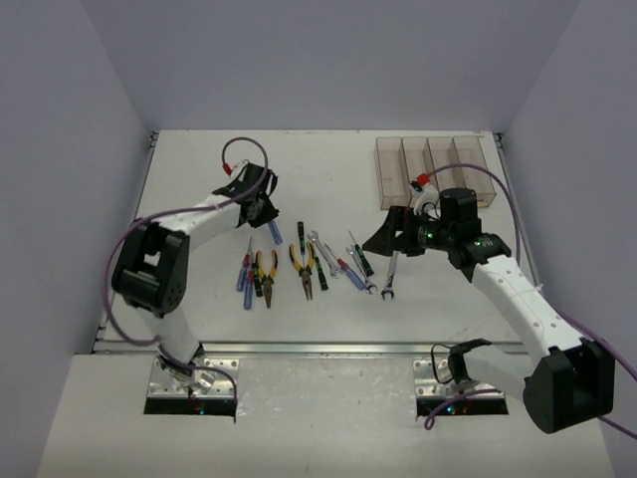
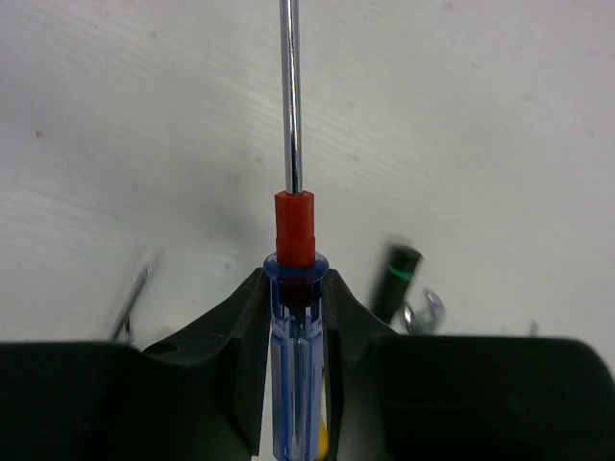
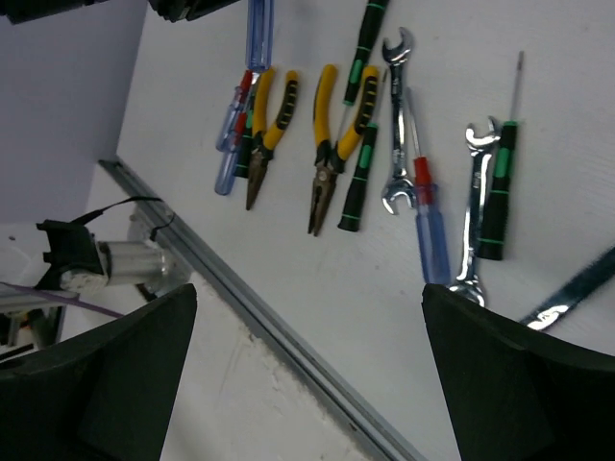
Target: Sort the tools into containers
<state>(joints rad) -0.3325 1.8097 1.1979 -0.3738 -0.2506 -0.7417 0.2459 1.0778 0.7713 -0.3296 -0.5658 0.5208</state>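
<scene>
A: Top external view, nearest edge first?
B: A metal rail [image 1: 328, 348] borders the white table [image 1: 189, 189]. The tools [image 1: 314, 264] lie in a row mid-table.
A: Claws?
B: The left gripper [image 2: 296, 288] pinches a blue-handled screwdriver [image 2: 295, 384] just beyond that row. The right gripper [image 3: 309, 336] gapes wide.
A: Farther?
B: The containers [image 1: 431, 169] sit at the far right, then plain pale walls [image 1: 318, 60].

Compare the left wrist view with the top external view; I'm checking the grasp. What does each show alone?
Left wrist only: the fingers of the left tool pinching the blue-and-red screwdriver on its clear blue handle, just below the red collar. Top external only: the four bins, the open right tool and the yellow-handled pliers. Both: that screwdriver in the left tool, and the white table.
</scene>
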